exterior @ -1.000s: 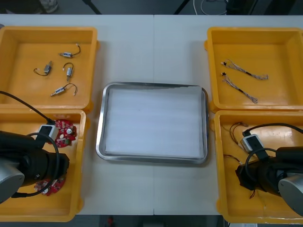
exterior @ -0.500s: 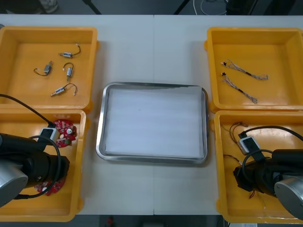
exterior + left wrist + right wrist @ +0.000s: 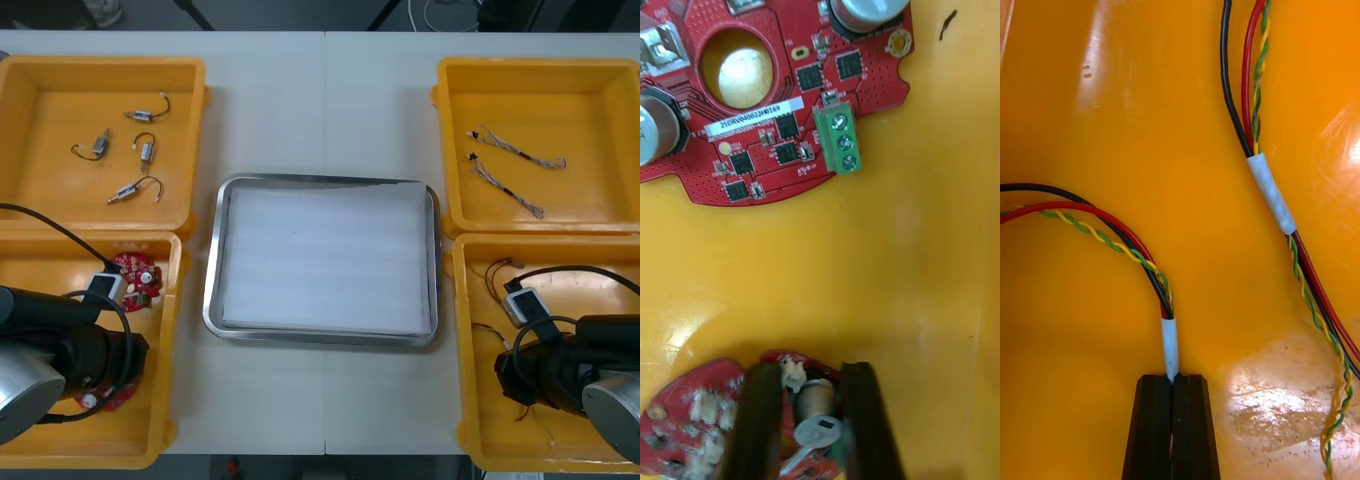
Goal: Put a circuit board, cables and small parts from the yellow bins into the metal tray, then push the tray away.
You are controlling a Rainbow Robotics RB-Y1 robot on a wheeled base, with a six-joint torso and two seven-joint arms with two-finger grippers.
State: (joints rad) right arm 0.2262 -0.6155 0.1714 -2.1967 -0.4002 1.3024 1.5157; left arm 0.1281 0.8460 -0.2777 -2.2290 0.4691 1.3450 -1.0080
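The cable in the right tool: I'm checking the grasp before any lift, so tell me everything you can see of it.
The cable is a bundle of black, red and twisted yellow-green wires, bound near its end by a white sleeve. The right tool, shut, pinches that sleeve's tip. From there the cable arches over and runs off across the floor of the near right yellow bin, apart from a second, similar cable. The left tool is closing on a circuit board.
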